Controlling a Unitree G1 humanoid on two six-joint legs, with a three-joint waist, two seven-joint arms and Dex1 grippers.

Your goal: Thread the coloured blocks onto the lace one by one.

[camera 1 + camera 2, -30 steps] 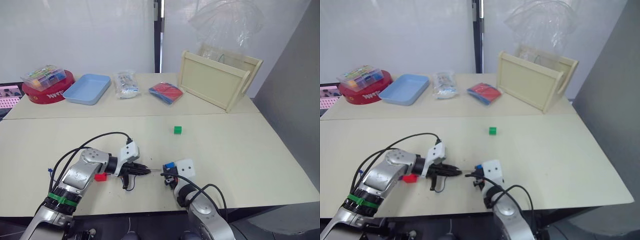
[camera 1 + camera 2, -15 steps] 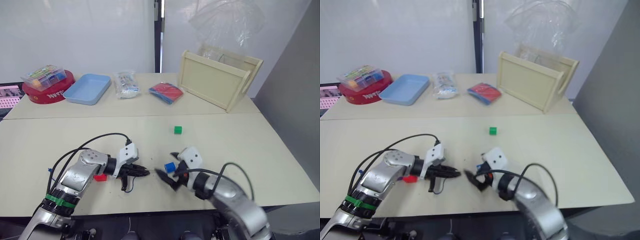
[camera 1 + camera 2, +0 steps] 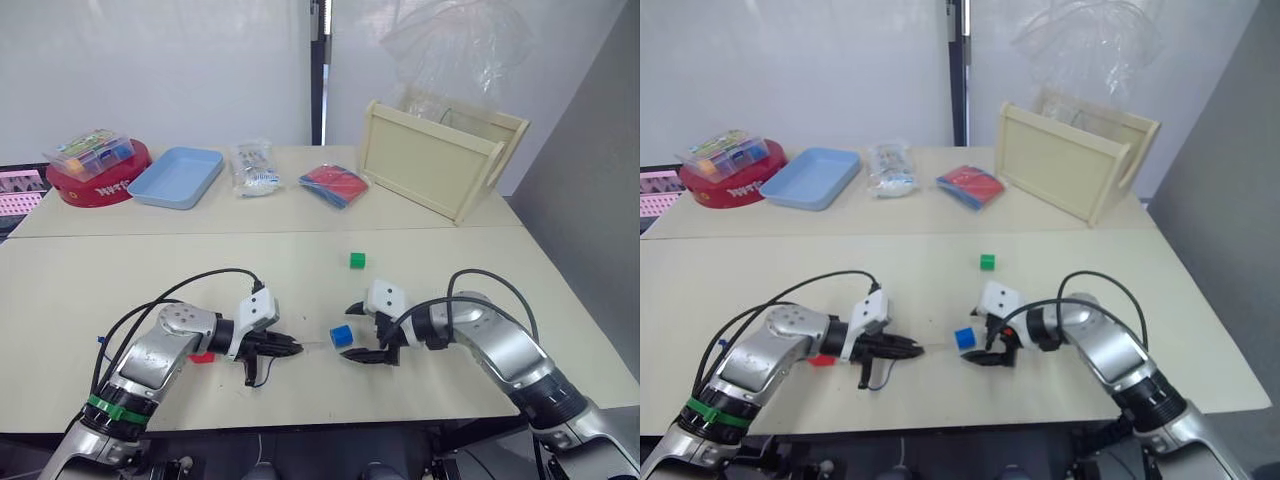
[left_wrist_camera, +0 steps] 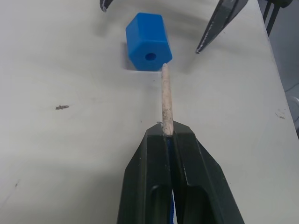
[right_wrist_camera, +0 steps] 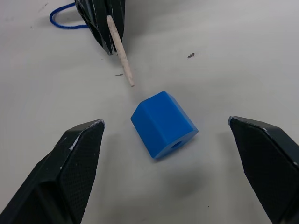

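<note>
- My left gripper (image 4: 169, 133) is pinched tight on the lace (image 4: 166, 100), with the pale stiff tip sticking out ahead of the fingertips and the dark-blue string trailing in a loop behind.
- The tip points at the blue block (image 3: 341, 335) and stops just short of it — in the left wrist view it lies just beside the block's hole, not inside it.
- My right gripper (image 3: 363, 333) has its fingers spread wide and holds nothing; the blue block lies on the table (image 3: 450, 270) just in front of them, touching neither.
- The red block (image 3: 202, 356) lies on the table tucked beside my left forearm.
- The green block (image 3: 357, 260) sits alone farther out on the table, well apart from both grippers.
</note>
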